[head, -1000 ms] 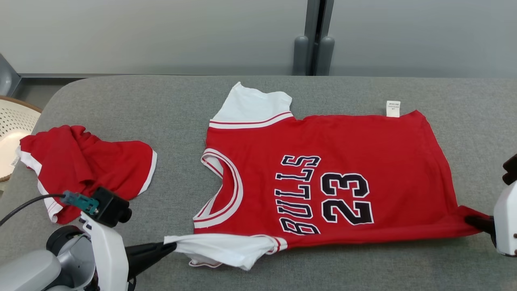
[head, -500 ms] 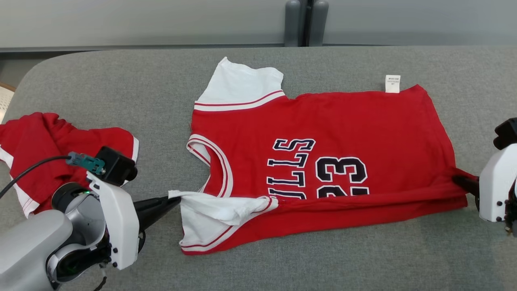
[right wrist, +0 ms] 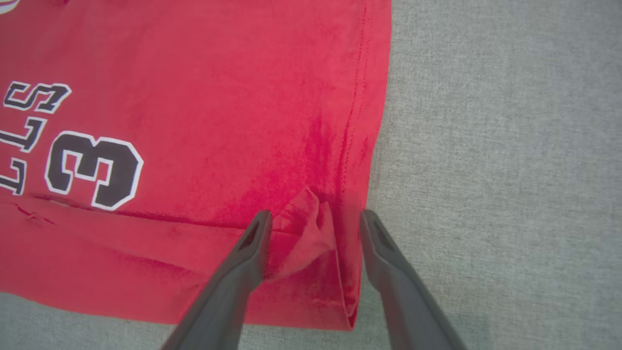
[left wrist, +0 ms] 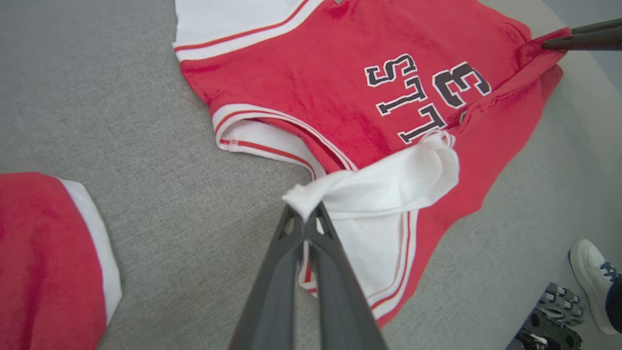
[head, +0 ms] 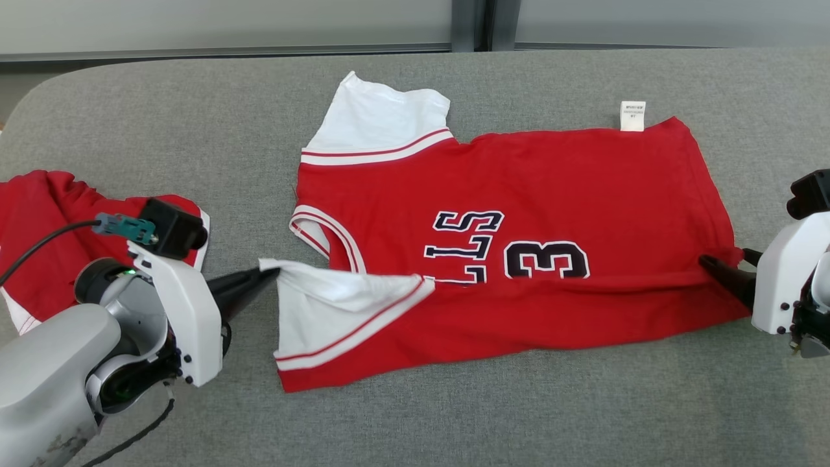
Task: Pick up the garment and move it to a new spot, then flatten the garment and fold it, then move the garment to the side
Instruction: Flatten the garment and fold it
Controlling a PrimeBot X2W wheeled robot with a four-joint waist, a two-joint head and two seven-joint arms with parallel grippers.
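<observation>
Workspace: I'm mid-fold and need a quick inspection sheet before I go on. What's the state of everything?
Surface: grey fabric-covered table, no stains seen.
Job's things: red jersey lying flat, near edge folded over the lower part of the print; white sleeve lifted at its tip.
Clutter: second red garment, crumpled at the table's left end, apart from the jersey.
Grippers: left gripper shut on the sleeve tip; right gripper open, fingers either side of a raised fold at the hem corner.
Cables: black cable running to the left wrist camera, away from the jersey.
Surroundings: pale wall panels behind the table; a shoe on the floor.
</observation>
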